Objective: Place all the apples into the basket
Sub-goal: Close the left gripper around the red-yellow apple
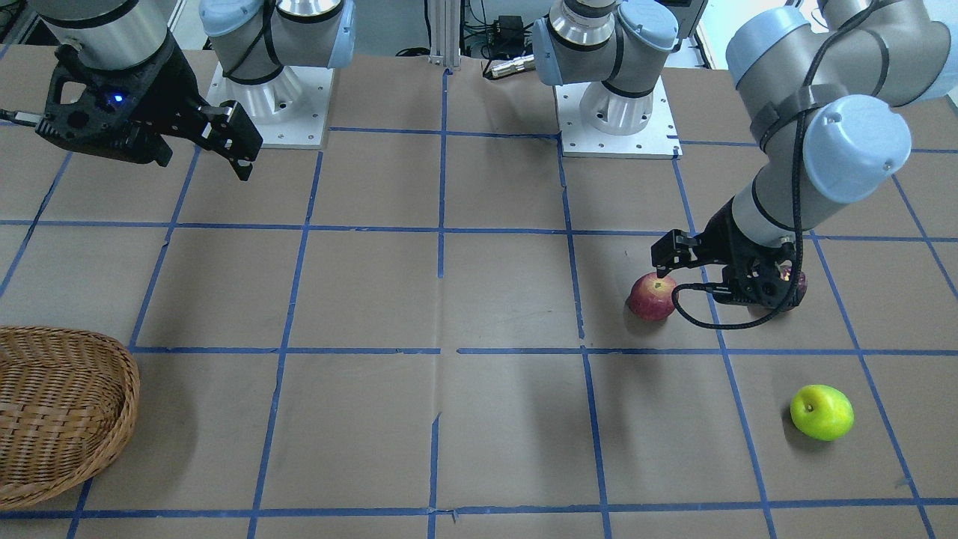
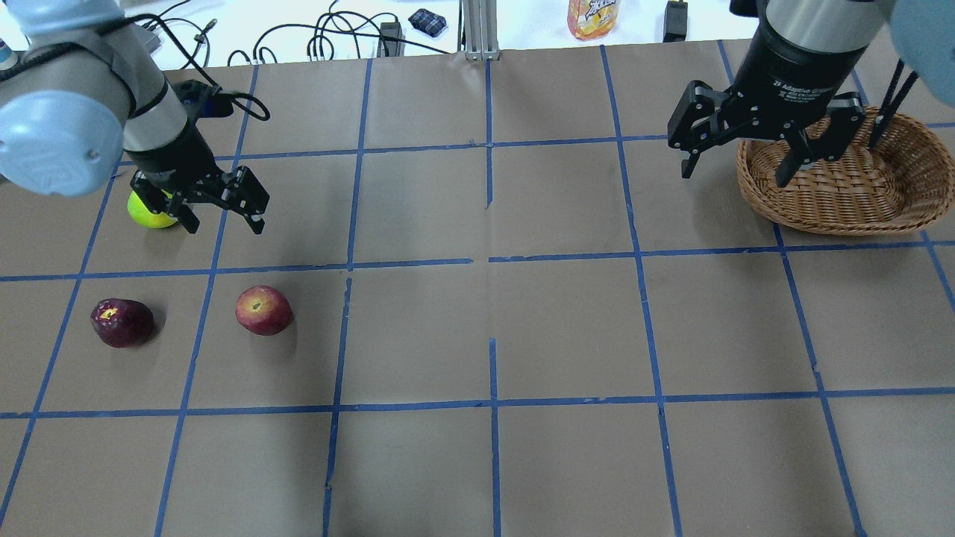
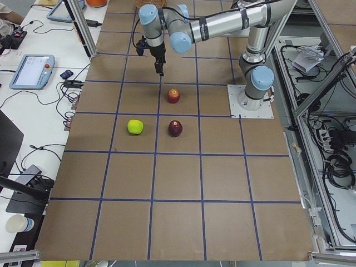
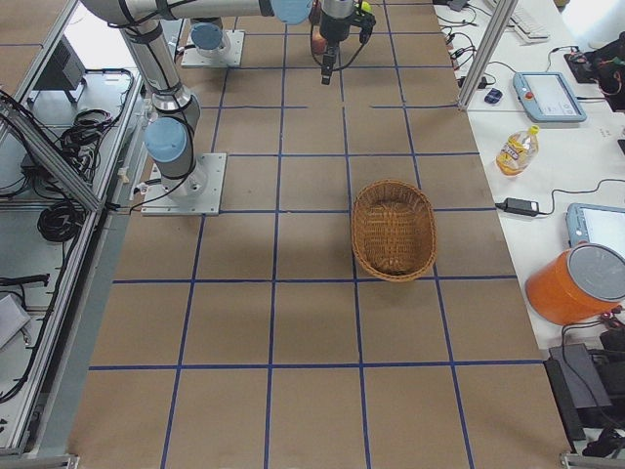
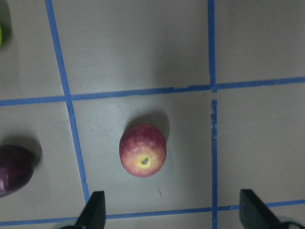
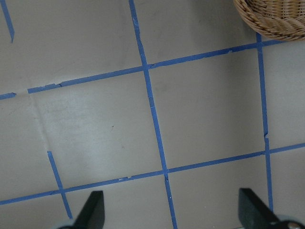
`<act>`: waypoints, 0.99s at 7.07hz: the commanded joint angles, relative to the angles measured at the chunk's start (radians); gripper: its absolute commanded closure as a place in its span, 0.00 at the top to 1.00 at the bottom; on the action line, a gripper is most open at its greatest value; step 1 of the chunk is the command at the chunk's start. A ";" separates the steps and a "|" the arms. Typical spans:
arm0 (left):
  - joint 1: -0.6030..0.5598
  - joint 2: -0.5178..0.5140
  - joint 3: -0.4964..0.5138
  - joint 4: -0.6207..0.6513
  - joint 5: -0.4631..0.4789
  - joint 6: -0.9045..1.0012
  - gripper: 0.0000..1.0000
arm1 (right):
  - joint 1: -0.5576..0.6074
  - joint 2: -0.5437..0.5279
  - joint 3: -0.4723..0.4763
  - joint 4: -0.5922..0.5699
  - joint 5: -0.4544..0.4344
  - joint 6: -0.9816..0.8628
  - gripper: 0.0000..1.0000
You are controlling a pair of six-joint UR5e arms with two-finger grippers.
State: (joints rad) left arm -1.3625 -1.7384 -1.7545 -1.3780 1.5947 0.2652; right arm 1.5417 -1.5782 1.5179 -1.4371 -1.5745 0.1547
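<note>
The red apple (image 2: 262,309) lies on the table's left part and shows in the left wrist view (image 5: 142,150). The dark maroon apple (image 2: 121,322) lies to its left. The green apple (image 2: 149,212) lies farther back, partly hidden by my left gripper (image 2: 224,222). That gripper is open and empty and hovers above the table close to the red apple. The wicker basket (image 2: 843,186) stands at the far right and holds no apple. My right gripper (image 2: 735,168) is open and empty and hovers to the left of the basket.
An orange bottle (image 2: 593,16) and cables lie past the table's far edge. The two arm bases (image 1: 269,97) (image 1: 617,112) stand on the robot's side. Blue tape lines divide the brown table top into squares.
</note>
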 commanded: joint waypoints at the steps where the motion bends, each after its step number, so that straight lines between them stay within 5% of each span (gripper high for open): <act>1: 0.040 -0.013 -0.179 0.199 -0.002 0.012 1.00 | 0.000 0.001 0.002 -0.002 -0.002 0.000 1.00; 3: 0.040 -0.053 -0.281 0.377 -0.004 0.008 1.00 | 0.000 0.001 0.002 0.000 -0.002 0.000 1.00; 6: 0.040 -0.084 -0.338 0.401 -0.030 -0.001 1.00 | 0.000 0.000 0.002 0.001 -0.002 0.000 1.00; 7: 0.040 -0.076 -0.326 0.424 -0.035 0.008 0.40 | 0.000 0.001 0.004 0.001 -0.002 0.000 1.00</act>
State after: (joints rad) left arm -1.3225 -1.8172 -2.0854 -0.9751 1.5665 0.2658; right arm 1.5416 -1.5782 1.5207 -1.4360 -1.5770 0.1549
